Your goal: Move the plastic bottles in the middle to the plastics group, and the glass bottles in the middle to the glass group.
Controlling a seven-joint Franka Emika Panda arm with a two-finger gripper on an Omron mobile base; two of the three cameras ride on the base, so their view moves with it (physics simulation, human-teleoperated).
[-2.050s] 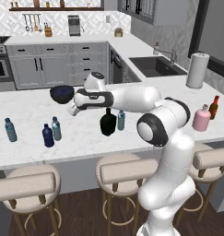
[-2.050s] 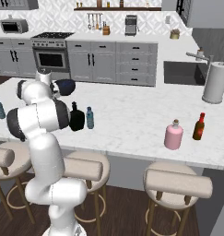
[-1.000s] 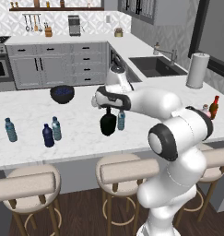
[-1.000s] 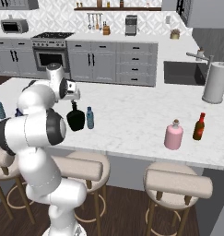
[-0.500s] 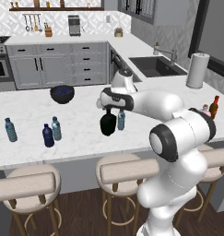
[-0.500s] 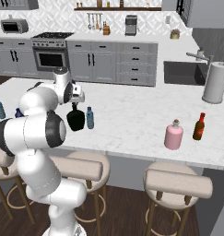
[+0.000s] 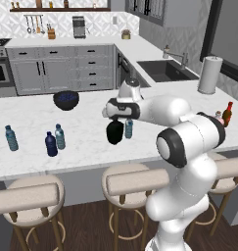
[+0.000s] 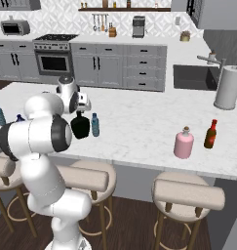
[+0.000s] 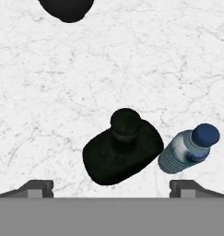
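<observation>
the black flask (image 9: 122,152) stood mid-counter (image 7: 86,142), near the front edge, with bare marble open behind it. a plastic bottle (image 9: 189,147) stood just beside it, perhaps touching. the arm hid the flask's neck in the left base view. the gripper (image 9: 111,188) hung above the flask, jaws released and spread wide, the flask standing below and ahead of them, not yet between them. a dark bowl (image 9: 66,8) was cut off by the frame edge.

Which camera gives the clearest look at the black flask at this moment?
The hand view: it looks straight down on the black flask, stopper and whole body unobstructed, a plastic water bottle beside it. In the left base view the flask stands under the gripper; in the right base view the arm partly covers it.
</observation>
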